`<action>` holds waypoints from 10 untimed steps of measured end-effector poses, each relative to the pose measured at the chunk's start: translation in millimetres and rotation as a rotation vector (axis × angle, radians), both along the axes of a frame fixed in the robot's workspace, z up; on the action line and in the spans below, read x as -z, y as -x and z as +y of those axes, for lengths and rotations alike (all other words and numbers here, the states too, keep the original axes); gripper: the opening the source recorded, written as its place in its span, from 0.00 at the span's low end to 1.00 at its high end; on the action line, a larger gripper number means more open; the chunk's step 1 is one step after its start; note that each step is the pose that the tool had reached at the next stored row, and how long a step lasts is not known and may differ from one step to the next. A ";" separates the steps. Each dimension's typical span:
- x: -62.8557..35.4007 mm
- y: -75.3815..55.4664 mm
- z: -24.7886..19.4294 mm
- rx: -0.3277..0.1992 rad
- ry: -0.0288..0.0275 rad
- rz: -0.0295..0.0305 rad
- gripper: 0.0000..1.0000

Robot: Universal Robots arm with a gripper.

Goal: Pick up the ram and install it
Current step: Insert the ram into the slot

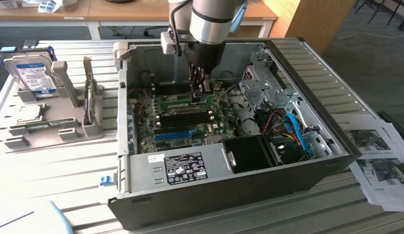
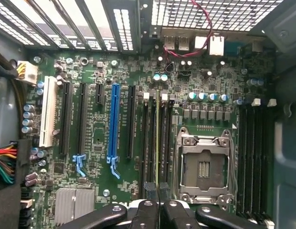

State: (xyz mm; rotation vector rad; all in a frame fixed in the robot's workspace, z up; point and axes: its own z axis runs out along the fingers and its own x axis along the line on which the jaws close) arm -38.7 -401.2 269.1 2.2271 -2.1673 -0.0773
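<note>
In the exterior view, the silver and black robot arm reaches down from the far side into the open grey metal computer case. Its dark gripper is low over the green motherboard, just on the far side of the row of black memory slots. The long blue slot lies nearer to the camera than the gripper. What sits between the fingers cannot be made out from this angle. Outside the case, on the exterior view's left, a grey plastic parts holder carries an upright hard drive with a blue label and a square silver processor chip. Printed paper sheets lie on the exterior view's right.

In the wrist view, the gripper is narrowly closed, its two black fingertips pinching one end of the ram, a long, thin green circuit-board stick seen edge-on. The ram runs straight out from the fingertips, parallel to the black memory slots on either side of it. It lies between the long blue slot and the silver-framed processor socket, much closer to the socket. Whether its lower edge is seated in a slot or just above one cannot be told.
</note>
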 end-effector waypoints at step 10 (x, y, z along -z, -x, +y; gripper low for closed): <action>11.9 0.0 0.0 0.000 -0.0007 0.0000 0.11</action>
